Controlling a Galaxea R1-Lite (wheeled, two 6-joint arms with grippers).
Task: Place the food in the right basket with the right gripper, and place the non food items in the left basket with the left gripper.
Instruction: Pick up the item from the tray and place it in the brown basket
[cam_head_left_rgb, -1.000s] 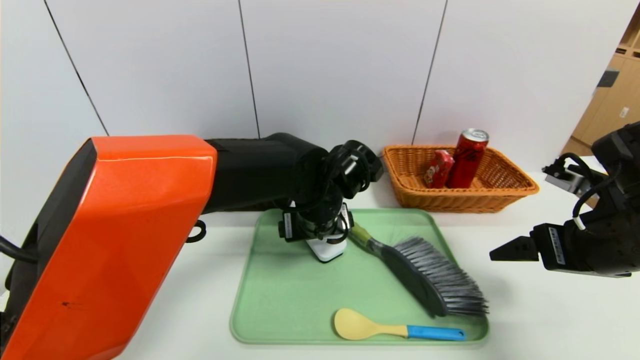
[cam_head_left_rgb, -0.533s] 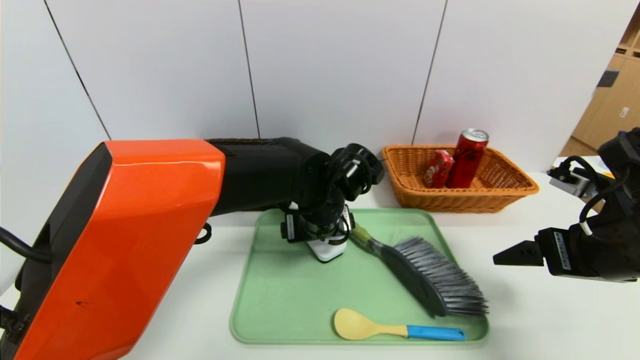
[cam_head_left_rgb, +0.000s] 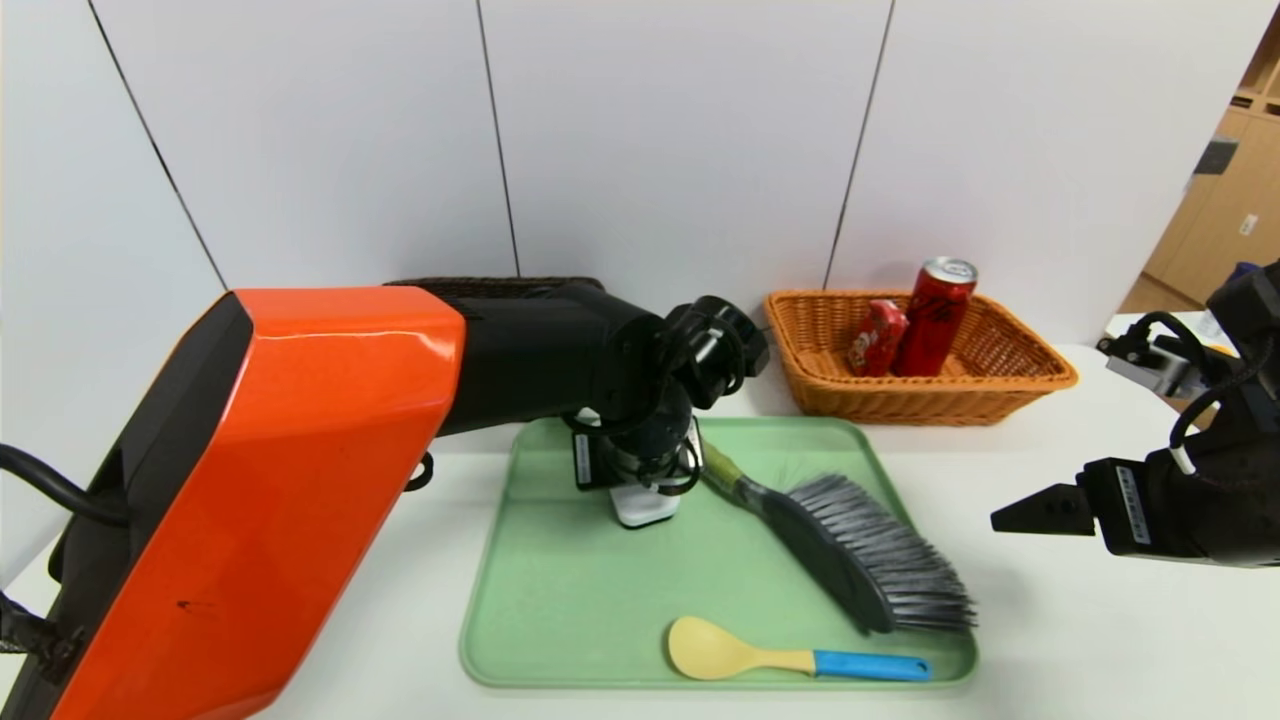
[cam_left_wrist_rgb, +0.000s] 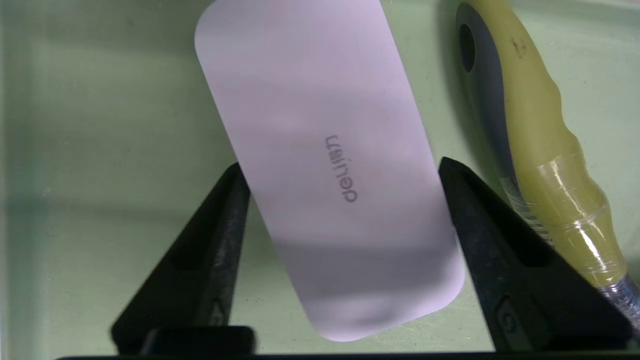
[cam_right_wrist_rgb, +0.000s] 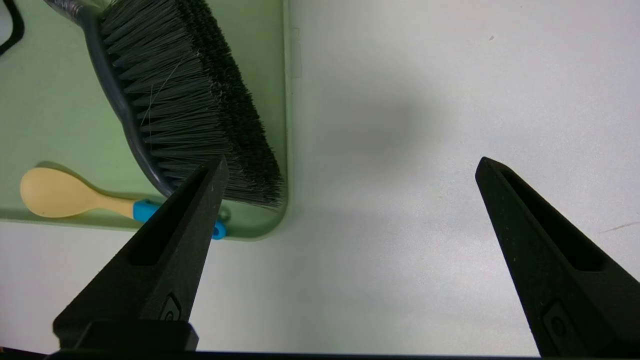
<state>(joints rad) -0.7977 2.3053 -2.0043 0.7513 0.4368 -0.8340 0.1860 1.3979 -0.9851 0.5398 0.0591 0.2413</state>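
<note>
The white oblong case (cam_left_wrist_rgb: 320, 150) lies on the green tray (cam_head_left_rgb: 560, 600) at its back, and my left gripper (cam_left_wrist_rgb: 339, 167) is closing on it, one finger at each long side. From the head view, this gripper (cam_head_left_rgb: 636, 482) points down over the case (cam_head_left_rgb: 642, 508). Beside the case lies the green-handled brush (cam_head_left_rgb: 870, 550). The blue-handled spoon (cam_head_left_rgb: 740, 655) rests at the tray's front. The red can (cam_head_left_rgb: 935, 315) and red packet (cam_head_left_rgb: 878, 338) stand in the orange right basket (cam_head_left_rgb: 1000, 385). Only the left basket's dark rim (cam_head_left_rgb: 490, 285) shows behind my left arm. My right gripper (cam_head_left_rgb: 1000, 520) hovers open, right of the tray.
My bulky orange-and-black left arm (cam_head_left_rgb: 300, 480) fills the left side and hides the table there. In the right wrist view, the open gripper (cam_right_wrist_rgb: 351, 162) hangs over bare white table beside the tray's corner, near the brush (cam_right_wrist_rgb: 190, 90) and spoon (cam_right_wrist_rgb: 55, 192).
My left gripper has lowered and its fingers have closed in on the white case, which shifted slightly left. The right gripper has drifted a little right.
</note>
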